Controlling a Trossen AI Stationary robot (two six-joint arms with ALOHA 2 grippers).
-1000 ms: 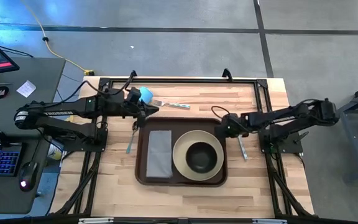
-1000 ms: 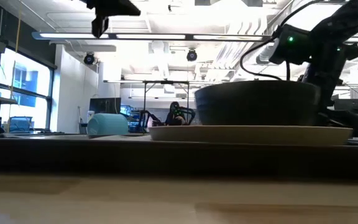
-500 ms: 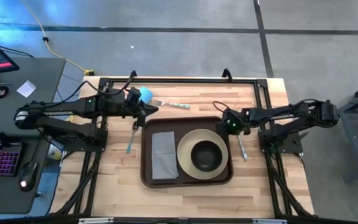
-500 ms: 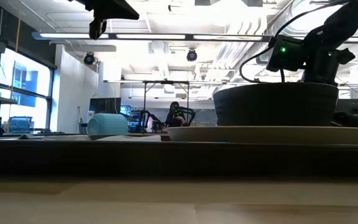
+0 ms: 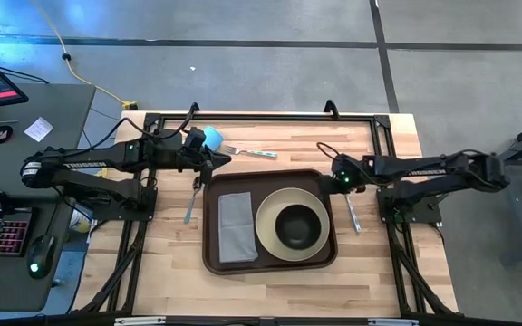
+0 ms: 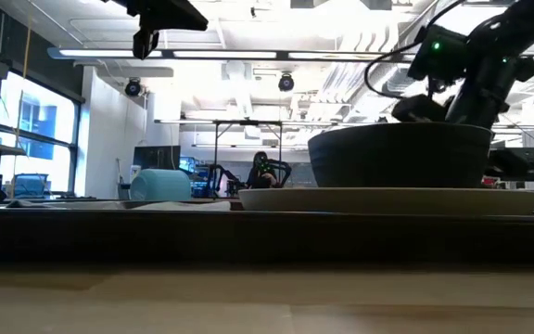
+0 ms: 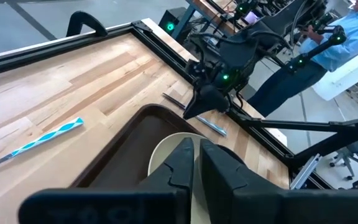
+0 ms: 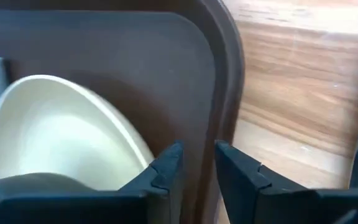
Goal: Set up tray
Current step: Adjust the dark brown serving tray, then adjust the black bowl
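The dark brown tray [image 5: 214, 186] lies in the middle of the table. On it are a grey napkin [image 5: 235, 226] and a beige plate [image 5: 265, 226] with a dark bowl [image 5: 295, 226] in it. My right gripper [image 5: 335, 178] is at the tray's far right corner. In the right wrist view its fingers stand a little apart over the right rim [image 8: 227, 93]. My left gripper [image 5: 214, 163] hangs shut and empty above the tray's far left corner. My right gripper slants down from the table's right side, with one finger [image 8: 166, 165] over the tray's floor and the other outside the rim [image 8: 224, 134]. I cannot tell whether either finger touches the rim. The tray lies flat on the table.
A light blue cup [image 5: 212, 138] and a fork [image 5: 252, 152] lie beyond the tray. A blue-handled utensil [image 5: 191, 205] lies along the tray's left side and another utensil [image 5: 352, 215] along its right. A black frame [image 5: 270, 116] borders the table.
The tray, with napkin, plate and bowl, has slid a short way toward the table's right edge, then settled slightly back. My right gripper has stayed over about the same place on the table and has risen a little.
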